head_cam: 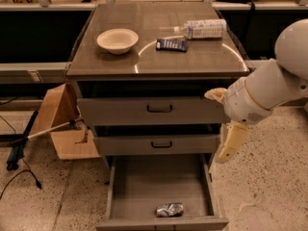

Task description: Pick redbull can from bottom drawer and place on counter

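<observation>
In the single camera view, a grey metal drawer cabinet stands on a speckled floor (pixel 269 177). Its flat counter is a glossy grey-brown. Near the counter's left edge sits a round cream bowl (pixel 118 40). Toward the far right corner a clear plastic bottle (pixel 202 29) lies on its side, cap pointing left. A flat dark blue packet (pixel 172 44) lies just in front of the bottle, near the middle of the counter.

Below the front edge, the top grey drawer (pixel 120 112) and the middle grey drawer (pixel 120 146) each carry a black handle. Both look slightly ajar. The bottom drawer (pixel 144 182), a wide grey tray with a plain floor, is pulled far out. The redbull can (pixel 169 209), a small dented silver-and-blue can, lies on its side on that floor. It rests against the drawer's front wall, a little right of centre.

The white arm reaches in from the right edge of the view. Its gripper (pixel 219 126) hangs beside the cabinet's front right corner, level with the two upper drawers. The tan fingers (pixel 231 141) stand apart and hold nothing. The gripper is above the can and to its right, well clear of it.

A brown cardboard box (pixel 60 124) sits on the floor by the cabinet's left side, with a thin pole (pixel 43 134) lying across it.
</observation>
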You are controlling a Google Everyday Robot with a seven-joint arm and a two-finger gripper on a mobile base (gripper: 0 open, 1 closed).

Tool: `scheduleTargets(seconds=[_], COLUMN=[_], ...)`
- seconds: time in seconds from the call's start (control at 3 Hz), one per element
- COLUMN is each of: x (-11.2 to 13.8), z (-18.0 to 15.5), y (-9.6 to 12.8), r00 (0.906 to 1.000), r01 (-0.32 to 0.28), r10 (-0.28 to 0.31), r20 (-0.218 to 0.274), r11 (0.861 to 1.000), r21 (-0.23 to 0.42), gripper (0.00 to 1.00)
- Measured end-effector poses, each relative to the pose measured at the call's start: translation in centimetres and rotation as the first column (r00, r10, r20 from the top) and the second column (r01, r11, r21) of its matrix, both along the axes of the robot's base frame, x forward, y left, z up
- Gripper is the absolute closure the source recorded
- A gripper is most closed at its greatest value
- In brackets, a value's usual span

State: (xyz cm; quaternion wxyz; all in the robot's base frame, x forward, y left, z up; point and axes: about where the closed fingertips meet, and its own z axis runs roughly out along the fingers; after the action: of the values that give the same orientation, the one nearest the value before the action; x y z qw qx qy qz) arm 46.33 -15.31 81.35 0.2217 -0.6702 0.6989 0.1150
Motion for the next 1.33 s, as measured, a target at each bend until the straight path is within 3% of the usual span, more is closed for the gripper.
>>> scheduleTargets(seconds=[0.67,1.33], x=[0.5,1.6], z=[-4.6,-9.5], y=[0.2,0.3], r00=[0.9989,0.9924], r01=[0.041,0.115], r10=[-0.042,-0.116], r20=[0.023,0.043], r11=[0.999,0.993], r21=[0.030,0.009], gripper=[0.00,0.00])
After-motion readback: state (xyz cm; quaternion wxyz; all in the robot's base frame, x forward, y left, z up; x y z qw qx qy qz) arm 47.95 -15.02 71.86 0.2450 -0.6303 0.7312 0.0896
